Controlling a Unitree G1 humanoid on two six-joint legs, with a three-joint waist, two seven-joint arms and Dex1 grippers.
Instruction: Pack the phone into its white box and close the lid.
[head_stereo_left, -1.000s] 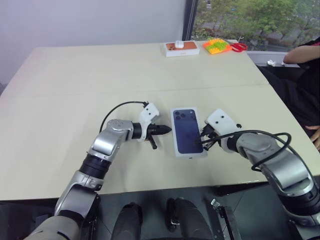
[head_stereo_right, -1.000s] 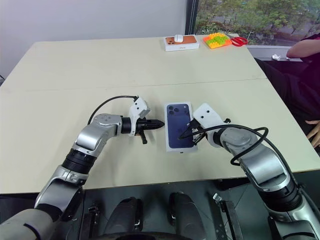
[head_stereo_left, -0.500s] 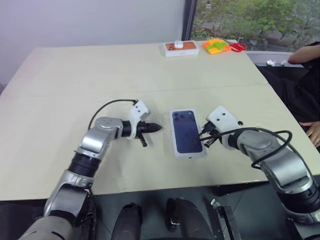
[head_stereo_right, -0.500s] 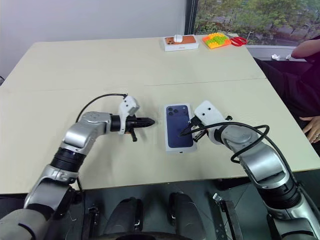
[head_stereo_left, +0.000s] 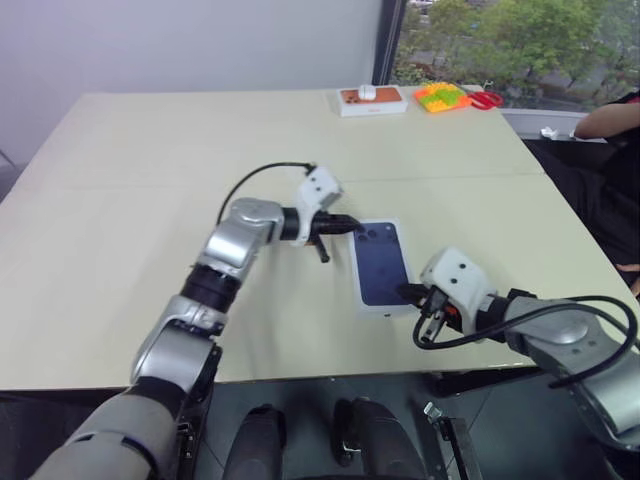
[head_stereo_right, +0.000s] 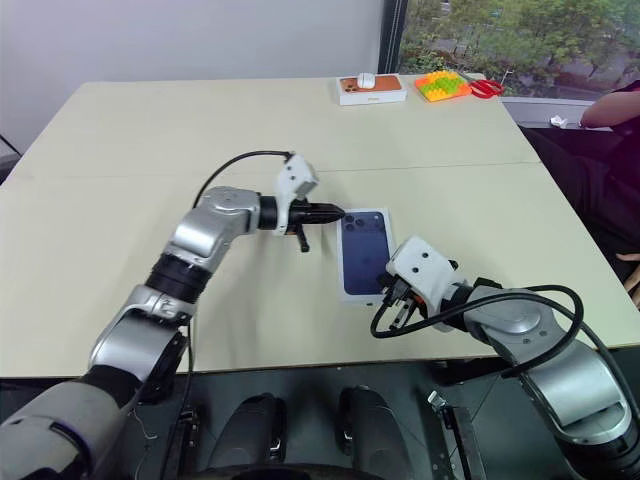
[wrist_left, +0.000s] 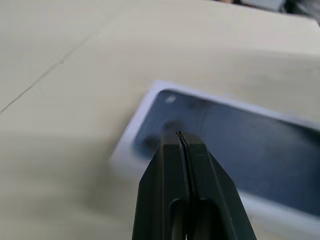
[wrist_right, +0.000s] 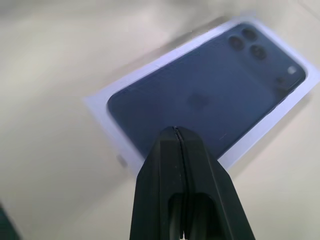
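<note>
lid sits flat on the box, so my left hand at its far corner and right hand at its near edge are pinched shut, holding nothing, i judge to press.

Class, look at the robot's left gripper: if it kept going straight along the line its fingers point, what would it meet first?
Most likely the lid on the white box: the shut left gripper points at its corner nearest the gripper, by the printed camera lenses. Exact height above it is unclear.

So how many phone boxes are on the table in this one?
2. One, the white box with the lid bearing a printed dark blue phone, lies near the table's front edge between the two grippers. The other, a white box with orange top, sits at the far edge by the window.
</note>
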